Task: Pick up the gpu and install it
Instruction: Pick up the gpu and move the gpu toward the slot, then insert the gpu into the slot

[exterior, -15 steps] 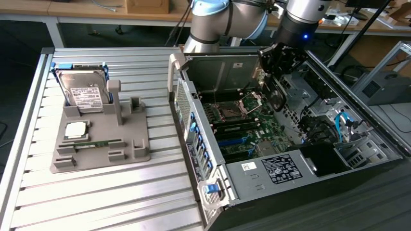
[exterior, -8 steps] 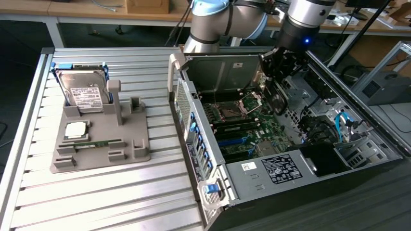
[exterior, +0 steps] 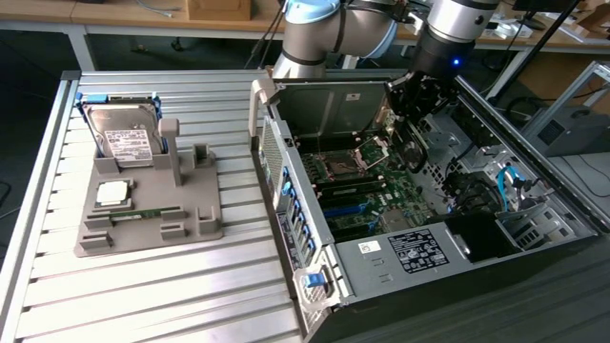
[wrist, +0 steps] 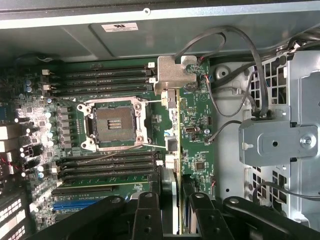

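The gpu shows edge-on in the wrist view as a thin card with a silvery metal bracket at its far end. My gripper is shut on it, one black finger on each side. The card stands on edge over the green motherboard, just beside the CPU socket. Whether its lower edge touches a slot I cannot tell. In the exterior view my gripper reaches down into the open computer case near its back wall.
Grey cables and a metal drive cage lie close beside the card. Outside the case, a grey holder on the slatted table carries a hard drive, a CPU and a memory stick.
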`<control>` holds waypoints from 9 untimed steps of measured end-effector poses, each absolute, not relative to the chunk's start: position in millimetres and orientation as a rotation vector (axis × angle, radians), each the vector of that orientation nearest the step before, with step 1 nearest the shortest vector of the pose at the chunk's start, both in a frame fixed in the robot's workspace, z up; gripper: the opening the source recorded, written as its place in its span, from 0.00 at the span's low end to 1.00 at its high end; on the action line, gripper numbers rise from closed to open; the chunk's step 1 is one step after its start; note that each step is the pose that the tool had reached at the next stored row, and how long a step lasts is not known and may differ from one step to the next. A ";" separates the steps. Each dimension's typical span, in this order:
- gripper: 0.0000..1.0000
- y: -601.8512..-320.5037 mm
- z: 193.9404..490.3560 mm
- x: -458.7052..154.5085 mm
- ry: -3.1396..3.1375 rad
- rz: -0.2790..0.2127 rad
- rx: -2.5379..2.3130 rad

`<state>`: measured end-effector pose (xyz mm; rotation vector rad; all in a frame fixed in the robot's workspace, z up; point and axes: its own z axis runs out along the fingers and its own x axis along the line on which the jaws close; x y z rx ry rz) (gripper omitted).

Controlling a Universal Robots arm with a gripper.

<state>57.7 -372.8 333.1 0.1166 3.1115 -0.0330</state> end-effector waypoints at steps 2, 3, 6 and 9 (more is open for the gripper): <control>0.27 -372.8 333.1 57.7 3.111 -0.033 0.117; 0.27 -372.8 333.1 57.7 3.111 -0.033 0.117; 0.27 -372.8 333.1 57.7 3.111 -0.033 0.117; 0.27 -372.8 333.0 57.7 3.112 -0.033 0.115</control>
